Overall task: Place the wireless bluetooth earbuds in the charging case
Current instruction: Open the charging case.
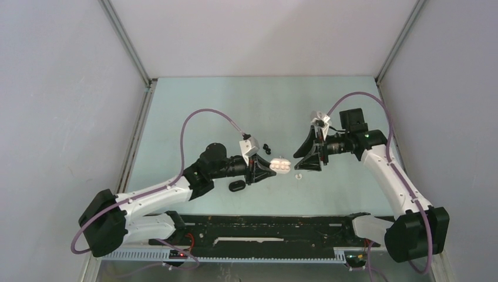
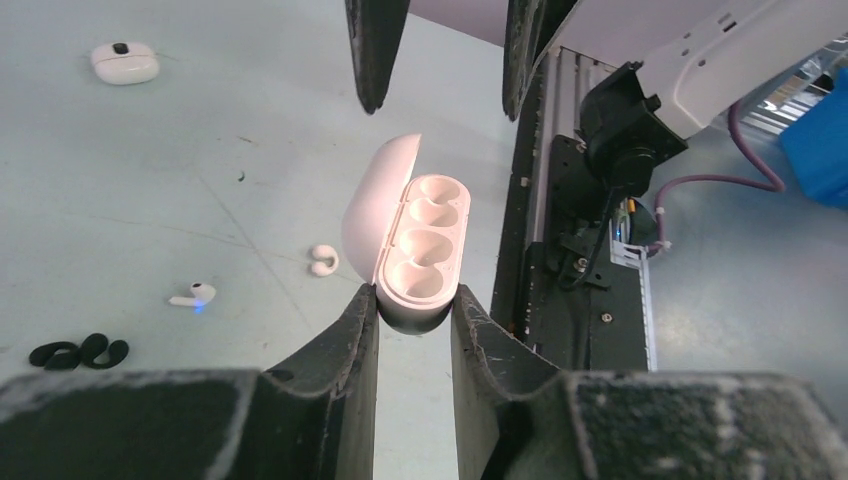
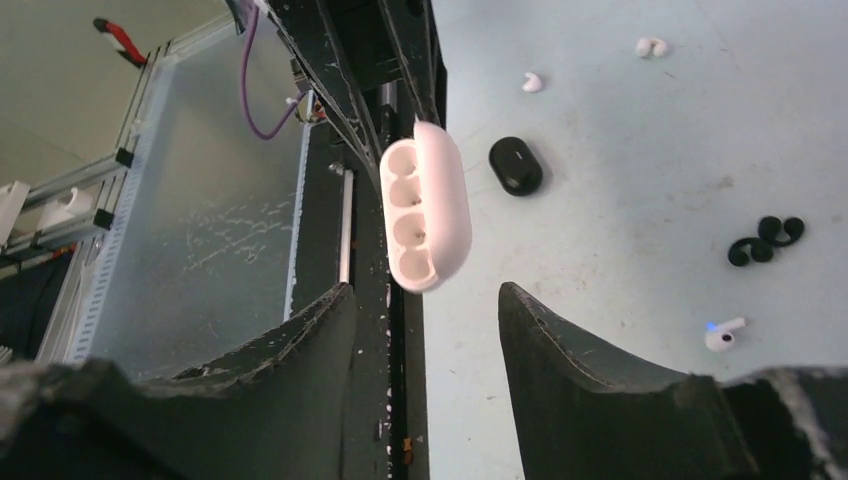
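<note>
Pinching the near end of the open white charging case (image 2: 420, 235), the left gripper (image 2: 413, 305) holds it clear of the table (image 2: 150, 180), its four wells bare. Beside it on the table lie a black earbud pair (image 2: 78, 351) and, farther, a white earbud (image 2: 323, 260). Farther off sits a closed white case (image 2: 125, 62); ahead, the right gripper (image 2: 445, 60) hangs spread wide
</note>
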Controlling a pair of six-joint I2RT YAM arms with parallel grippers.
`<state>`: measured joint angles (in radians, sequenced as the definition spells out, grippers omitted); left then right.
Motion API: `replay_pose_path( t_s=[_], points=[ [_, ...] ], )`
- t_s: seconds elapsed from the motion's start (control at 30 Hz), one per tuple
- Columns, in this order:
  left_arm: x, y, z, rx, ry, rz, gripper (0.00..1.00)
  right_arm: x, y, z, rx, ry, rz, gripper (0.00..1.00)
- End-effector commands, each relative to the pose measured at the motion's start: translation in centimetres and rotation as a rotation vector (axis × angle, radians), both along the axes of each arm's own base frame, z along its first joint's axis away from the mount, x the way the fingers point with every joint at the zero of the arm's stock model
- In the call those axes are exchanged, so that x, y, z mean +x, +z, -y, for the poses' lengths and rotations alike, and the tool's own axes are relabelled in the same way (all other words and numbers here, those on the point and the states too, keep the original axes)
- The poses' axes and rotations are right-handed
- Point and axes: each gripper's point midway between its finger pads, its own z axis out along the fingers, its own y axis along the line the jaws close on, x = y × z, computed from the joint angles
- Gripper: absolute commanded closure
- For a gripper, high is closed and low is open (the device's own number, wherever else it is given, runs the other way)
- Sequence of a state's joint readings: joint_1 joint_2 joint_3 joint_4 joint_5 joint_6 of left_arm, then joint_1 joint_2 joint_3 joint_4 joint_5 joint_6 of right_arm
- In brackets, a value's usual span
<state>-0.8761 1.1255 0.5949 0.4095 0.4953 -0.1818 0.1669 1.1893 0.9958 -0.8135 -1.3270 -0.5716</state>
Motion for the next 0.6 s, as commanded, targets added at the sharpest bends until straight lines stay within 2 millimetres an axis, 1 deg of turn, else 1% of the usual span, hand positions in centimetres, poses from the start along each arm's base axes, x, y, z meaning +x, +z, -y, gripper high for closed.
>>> replay_pose_path(
  t_s=[0.0,0.13,0.23,0.47,0.57],
  points=[
    [-1.2,2.8,1.0,-0.069,-0.081,0.078,1.0,0.3,1.4,-1.5,-0.02,0.021,0.104,0.44],
    [-1.8,2.9,1.4,-0.067,-0.112,0.077,1.0,0.6,0.5,-2.2,-0.058,0.026,0.103,0.46],
    [-1.8,3.0,1.5,-0.067,-0.115,0.078,1.0,0.8,0.0,-2.6,-0.065,0.034,0.089,0.48],
    [-1.6,2.6,1.5,-0.059,-0.102,0.072,1.0,0.3,-0.9,-3.7,-0.087,0.076,0.069,0.57],
    [-1.6,2.4,1.6,-0.055,-0.102,0.065,1.0,-0.1,-1.3,-4.1,-0.101,0.093,0.072,0.63]
  ],
)
